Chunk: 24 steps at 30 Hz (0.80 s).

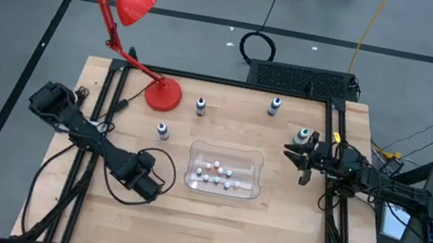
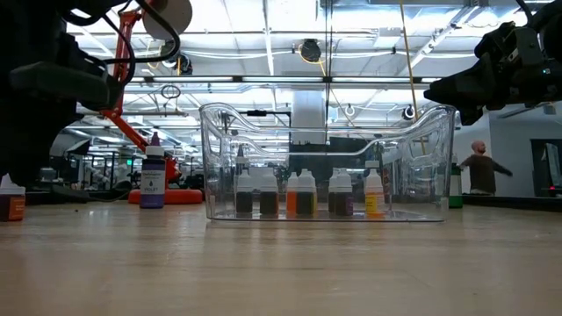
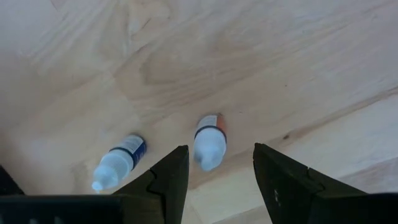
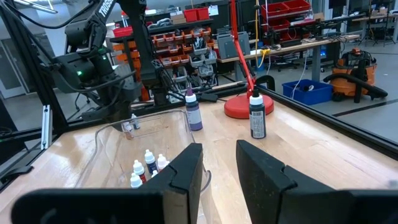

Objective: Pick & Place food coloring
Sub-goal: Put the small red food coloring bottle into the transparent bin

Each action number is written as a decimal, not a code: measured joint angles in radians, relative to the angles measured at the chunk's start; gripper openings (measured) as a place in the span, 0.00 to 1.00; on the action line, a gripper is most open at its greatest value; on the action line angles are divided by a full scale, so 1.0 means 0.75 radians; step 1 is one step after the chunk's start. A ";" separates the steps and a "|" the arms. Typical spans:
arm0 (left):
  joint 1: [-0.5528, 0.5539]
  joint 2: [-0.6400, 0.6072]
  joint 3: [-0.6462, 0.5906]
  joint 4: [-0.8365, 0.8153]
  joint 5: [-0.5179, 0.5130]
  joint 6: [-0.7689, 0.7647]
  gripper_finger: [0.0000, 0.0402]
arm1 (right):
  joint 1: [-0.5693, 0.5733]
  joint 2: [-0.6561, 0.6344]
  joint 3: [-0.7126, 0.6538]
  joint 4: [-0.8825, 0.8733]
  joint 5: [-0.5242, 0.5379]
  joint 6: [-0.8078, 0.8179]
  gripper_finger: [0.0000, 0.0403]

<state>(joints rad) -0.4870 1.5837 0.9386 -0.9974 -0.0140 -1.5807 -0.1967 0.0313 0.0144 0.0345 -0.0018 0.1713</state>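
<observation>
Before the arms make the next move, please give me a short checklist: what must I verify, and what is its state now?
1. Left claw open and empty: ok, fingers apart, nothing gripped.
2. Left claw lined up with a target: ok, the orange-banded bottle shows in its gap.
3. Blue-banded bottle clear of the left claw's fingers: cannot tell, it is close.
4. Right claw open and empty: no, it is only slightly open.
5. Bin has room: ok, its bottles cluster in the middle.
6. Lamp out of the way: ok, near the far edge.
</observation>
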 joint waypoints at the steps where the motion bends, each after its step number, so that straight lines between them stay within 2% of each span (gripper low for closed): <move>1: 0.000 0.000 0.000 -0.001 0.006 0.001 0.45 | 0.000 0.000 0.000 0.000 0.000 0.000 0.22; 10: 0.000 0.000 -0.001 -0.002 -0.010 0.010 0.45 | 0.000 0.000 0.000 0.000 0.000 0.000 0.22; 17: 0.001 0.000 -0.092 0.026 0.055 -0.034 0.45 | 0.000 0.000 0.000 0.000 0.000 0.000 0.22; 24: 0.001 0.000 -0.128 0.087 0.020 -0.005 0.45 | 0.000 0.000 0.000 0.000 0.000 0.000 0.22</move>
<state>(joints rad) -0.4862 1.5837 0.8428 -0.9322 0.0011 -1.5847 -0.1967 0.0314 0.0146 0.0345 -0.0020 0.1714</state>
